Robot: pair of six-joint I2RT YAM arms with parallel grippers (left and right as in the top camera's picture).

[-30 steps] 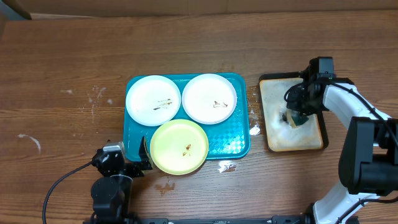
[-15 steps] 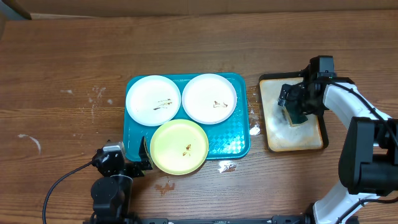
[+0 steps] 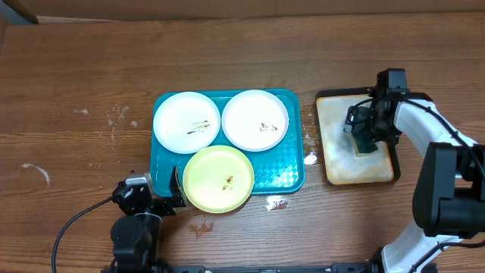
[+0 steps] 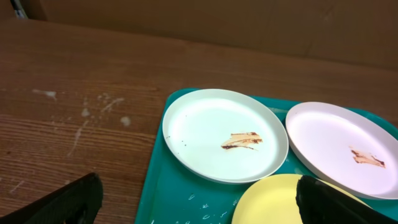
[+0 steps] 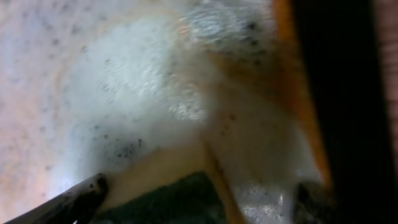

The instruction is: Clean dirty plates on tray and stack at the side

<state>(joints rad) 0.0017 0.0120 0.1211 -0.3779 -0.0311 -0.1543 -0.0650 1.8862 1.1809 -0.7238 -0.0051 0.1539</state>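
Tray: teal tray (image 3: 282, 173) sits mid-surface (image 3: 91, 68) and carries all three plates.
Edges: left white plate (image 3: 186, 123) reaches the tray's left rim. Right white plate (image 3: 255, 120) lies just beside it. Yellow plate (image 3: 219, 179) overhangs the near rim.
Room: open wood stretches left of and beyond the tray. Only a narrow wet strip separates it from the beige tray (image 3: 339, 168).
Left pincer (image 4: 199, 188): fingers wide apart, just beside the yellow plate's near-left edge.
Right pincer (image 3: 361, 137): over the beige tray, straddling the sponge (image 3: 365, 145). It is open, not clamping.
Left wrist only: brown smears (image 4: 242, 140) seen close.
Right wrist only: foam (image 5: 143, 99) around the sponge.
Overhead only: both trays together.
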